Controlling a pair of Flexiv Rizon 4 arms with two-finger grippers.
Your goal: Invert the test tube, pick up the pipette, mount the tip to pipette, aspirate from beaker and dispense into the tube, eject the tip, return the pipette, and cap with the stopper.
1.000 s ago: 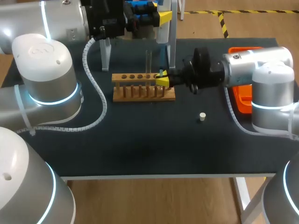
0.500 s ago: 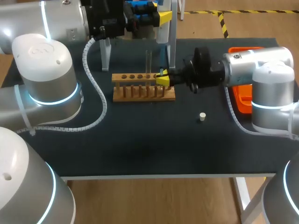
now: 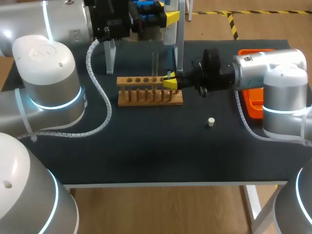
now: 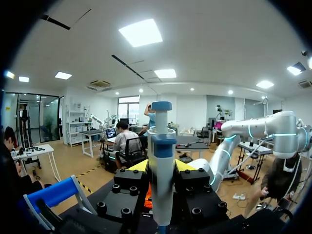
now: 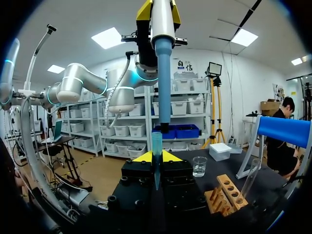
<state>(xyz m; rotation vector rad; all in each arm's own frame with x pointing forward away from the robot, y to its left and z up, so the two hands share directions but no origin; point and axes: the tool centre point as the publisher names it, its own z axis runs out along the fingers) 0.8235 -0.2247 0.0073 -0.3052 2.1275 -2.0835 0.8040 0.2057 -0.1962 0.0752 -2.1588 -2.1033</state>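
Observation:
My left gripper is high at the table's back, shut on the pipette, which hangs nose down; in the left wrist view the pipette sits between the yellow fingers. My right gripper, beside the wooden rack, is shut on a blue pipette tip held upright just below the pipette's blue shaft, a little off its line. A clear test tube stands in the rack. The beaker stands left of the rack. A white stopper lies on the mat.
The pipette stand's white legs rise behind the rack, and its blue bar shows beside my left gripper. An orange tray lies at the table's right edge, partly under my right arm.
My right gripper has crept slightly toward the table's back with the blue tip. The left arm and pipette have stayed put.

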